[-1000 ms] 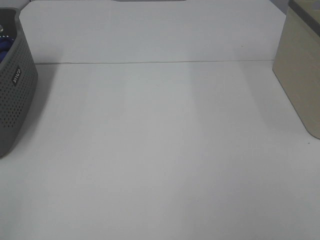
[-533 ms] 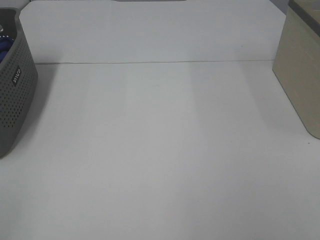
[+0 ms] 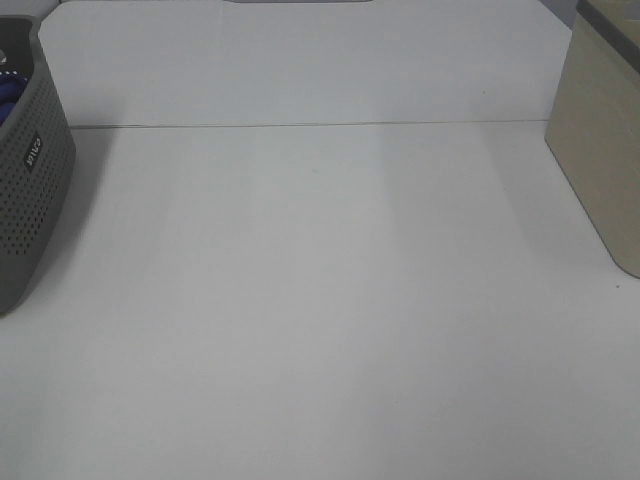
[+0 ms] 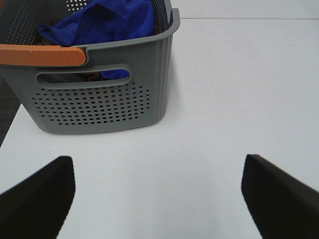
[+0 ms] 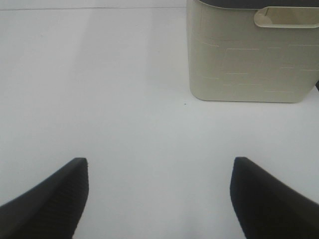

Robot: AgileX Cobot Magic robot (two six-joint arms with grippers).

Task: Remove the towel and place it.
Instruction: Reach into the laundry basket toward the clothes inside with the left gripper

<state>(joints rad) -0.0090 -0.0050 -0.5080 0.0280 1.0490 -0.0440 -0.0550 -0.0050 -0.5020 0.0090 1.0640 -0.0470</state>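
desk [image 3: 320, 300]: white, fills nearly the whole exterior high view; a thin seam [image 3: 300, 125] runs straight across the upper third of the frame.
beige bin [image 3: 605, 150]: stands on the desk at the right edge of the exterior frame, cut off by the frame. In the right wrist view [image 5: 249, 55] it has a dark rim and a cut-out handle, and sits well ahead of the right tool.
grey basket [image 3: 30, 170]: perforated plastic, at the left edge of the exterior frame, upper half, partly cropped. It rests on the desk close to the desk's edge, as the left wrist view [image 4: 99, 94] shows.
towel [image 4: 109, 20]: royal blue, bunched up inside the grey basket, reaching above the rim at one end. Only a blue sliver [image 3: 5, 100] shows at the far left of the exterior frame.
left tool [image 4: 157, 169]: spread wide, nothing between its dark fingers; above the bare desk, short of the basket, not touching it.
right tool [image 5: 160, 167]: spread wide, holding nothing; above the bare desk, apart from the bin.
orange handle [image 4: 40, 55]: lies along the basket's rim.
basket label [image 3: 32, 152]: small dark tag with white lettering, unreadable.
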